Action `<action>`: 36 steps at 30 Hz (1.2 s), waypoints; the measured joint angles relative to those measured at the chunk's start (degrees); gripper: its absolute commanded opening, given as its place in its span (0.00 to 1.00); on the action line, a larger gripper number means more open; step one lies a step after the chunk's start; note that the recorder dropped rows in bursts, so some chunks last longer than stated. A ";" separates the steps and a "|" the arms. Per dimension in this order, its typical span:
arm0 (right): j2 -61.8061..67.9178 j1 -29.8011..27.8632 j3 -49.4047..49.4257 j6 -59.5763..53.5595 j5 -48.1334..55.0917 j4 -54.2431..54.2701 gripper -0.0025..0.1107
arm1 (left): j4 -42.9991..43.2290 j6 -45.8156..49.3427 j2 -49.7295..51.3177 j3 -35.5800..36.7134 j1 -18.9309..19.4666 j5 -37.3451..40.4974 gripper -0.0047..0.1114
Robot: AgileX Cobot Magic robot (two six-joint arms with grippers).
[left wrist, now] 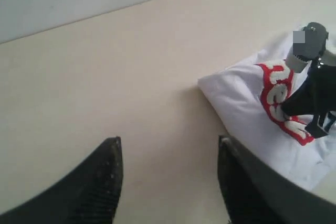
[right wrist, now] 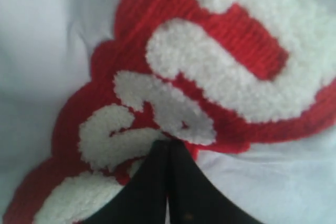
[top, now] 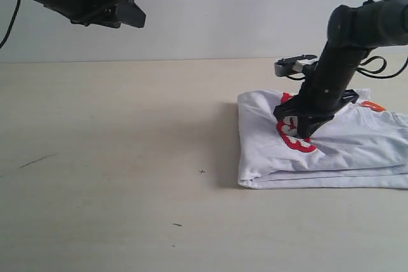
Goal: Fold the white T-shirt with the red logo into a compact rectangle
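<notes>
Two wrist views reveal jaws: right end effector [right wrist: 167, 144] closed at the red logo [right wrist: 178, 85], left end effector [left wrist: 168, 142] wide, empty.

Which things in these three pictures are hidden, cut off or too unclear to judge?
- Exterior view: the white T-shirt runs past the right edge, so its full outline is unknown.
- Exterior view: the right gripper covers part of the red logo; the word cannot be read.
- Right wrist view: the shut gripper sits on the logo, but whether cloth is pinched between its tips cannot be told.
</notes>
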 measured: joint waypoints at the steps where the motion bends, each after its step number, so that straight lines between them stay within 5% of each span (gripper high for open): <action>1: 0.21 0.98 -0.17 -0.26 -0.40 -0.27 0.02 | 0.00 0.00 0.00 0.00 0.00 0.00 0.50; 20: 2.98 18.10 -2.82 -1.32 -12.12 22.75 0.02 | 0.00 0.37 0.00 0.00 2.64 -0.23 0.50; 29: -2.20 16.91 -4.55 -1.04 -13.67 21.89 0.02 | 0.00 0.58 -0.71 0.00 3.59 1.14 0.50; 36: -7.22 11.29 -4.94 6.29 -11.70 11.41 0.12 | 0.00 1.13 -0.71 0.00 3.59 4.04 0.50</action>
